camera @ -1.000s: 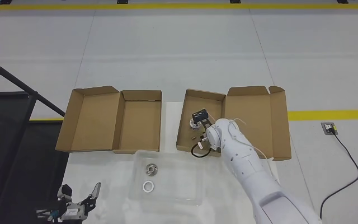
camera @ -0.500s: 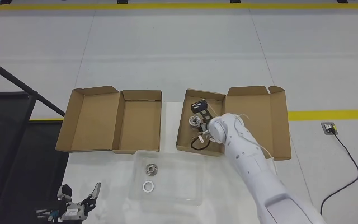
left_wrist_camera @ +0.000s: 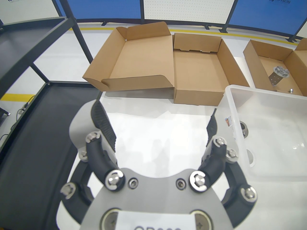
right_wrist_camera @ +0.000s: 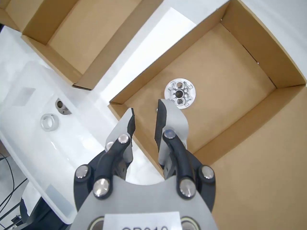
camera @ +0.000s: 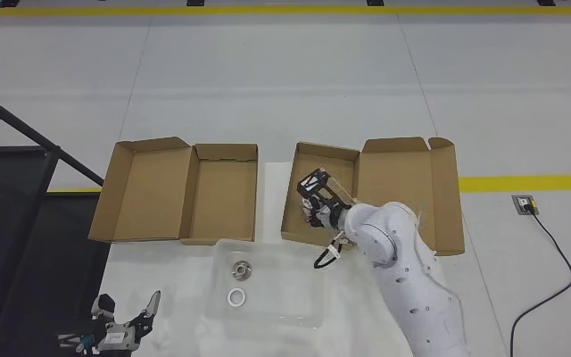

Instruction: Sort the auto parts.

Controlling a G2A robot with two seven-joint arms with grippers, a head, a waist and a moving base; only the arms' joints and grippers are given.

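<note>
While the right end effector [right_wrist_camera: 146, 107] hung empty, part-open, over the right box [right_wrist_camera: 227, 132], clearing its wall looked key before reaching the ring [right_wrist_camera: 49, 122] in the clear bin [right_wrist_camera: 72, 142]

The left box [camera: 223, 192] and right box [right_wrist_camera: 227, 72] are matt brown cardboard. The tub [left_wrist_camera: 263, 91] is clear, glossy plastic. The disc [right_wrist_camera: 180, 94] looks like silvery metal, the ring like white plastic. The bench [left_wrist_camera: 156, 125] is smooth, glossy white.

L end effector [left_wrist_camera: 154, 114] wide open, R end effector [right_wrist_camera: 145, 112] narrowly open, tilted downward
</note>
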